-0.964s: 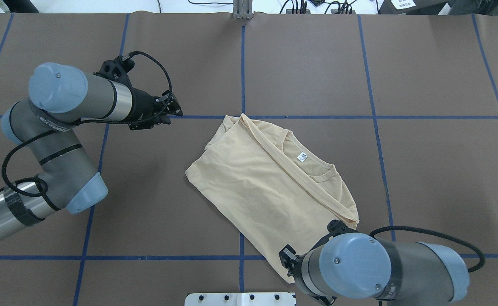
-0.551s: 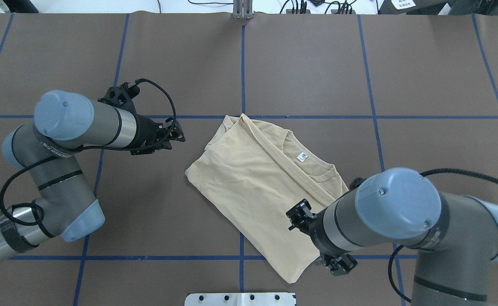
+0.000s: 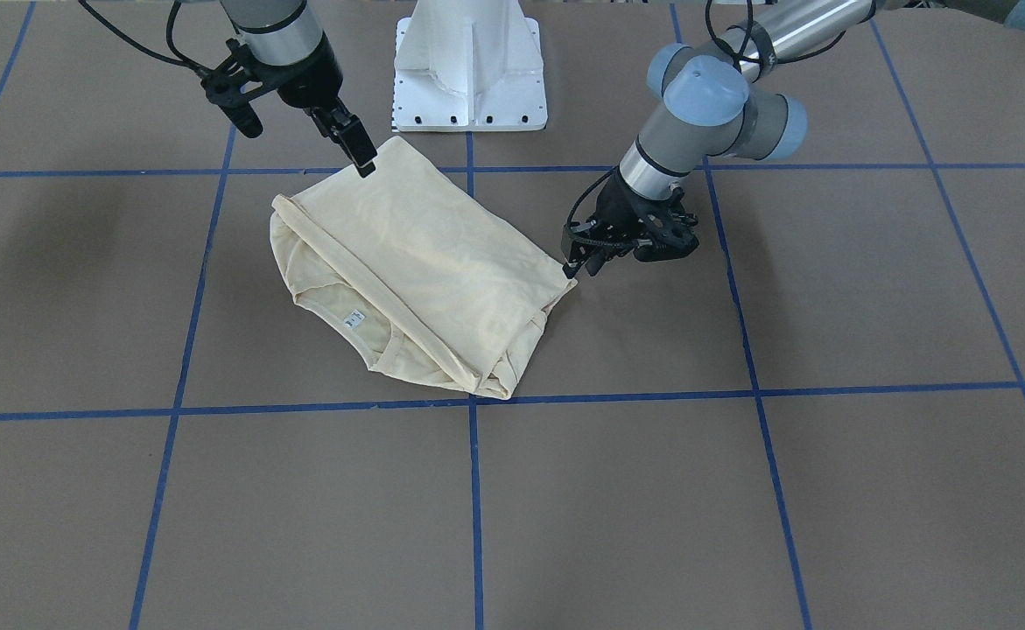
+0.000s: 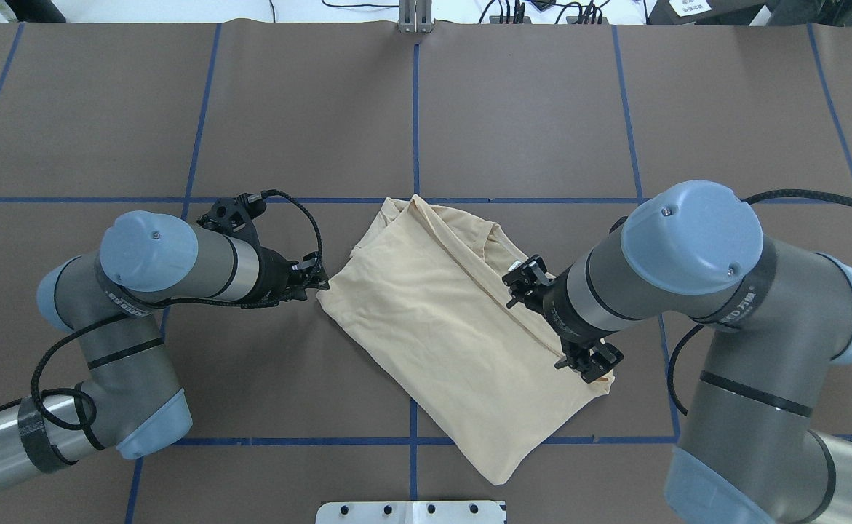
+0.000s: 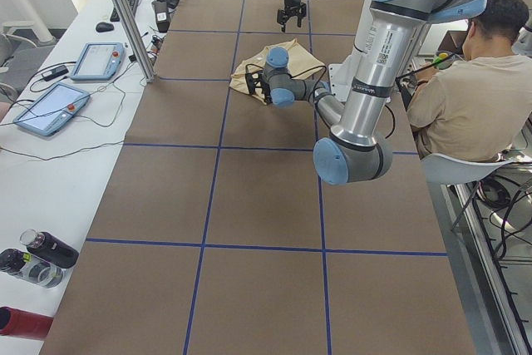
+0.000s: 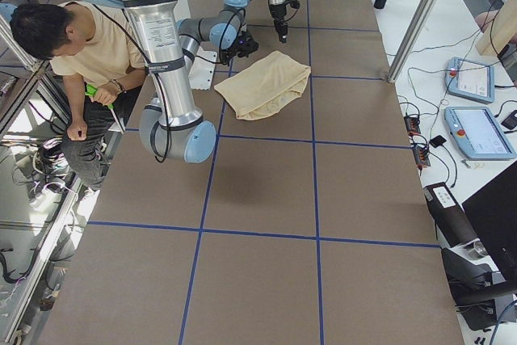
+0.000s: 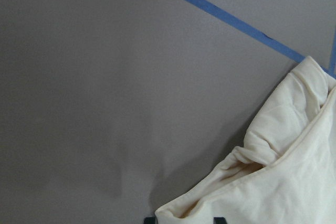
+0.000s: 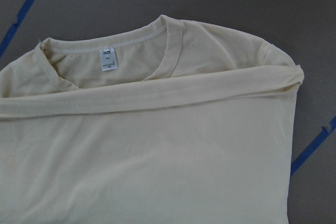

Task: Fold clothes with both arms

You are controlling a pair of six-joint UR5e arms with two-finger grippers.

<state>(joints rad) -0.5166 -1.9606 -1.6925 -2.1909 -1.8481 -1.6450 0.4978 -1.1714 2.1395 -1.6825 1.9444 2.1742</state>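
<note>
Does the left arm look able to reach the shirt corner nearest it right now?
Probably yes. The left end effector sits right at that corner of the shirt, low over the table, and nothing shows between them.

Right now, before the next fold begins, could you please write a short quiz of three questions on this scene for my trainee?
1. True or false: the shirt hangs in the air, off the table.
2. Which wrist view shows the white neck label? A) left B) right C) neither
3. Fill in: the left gripper is at one ___ of the shirt.

Key: 1 false, it lies on the table; 2 B; 3 corner.
</note>
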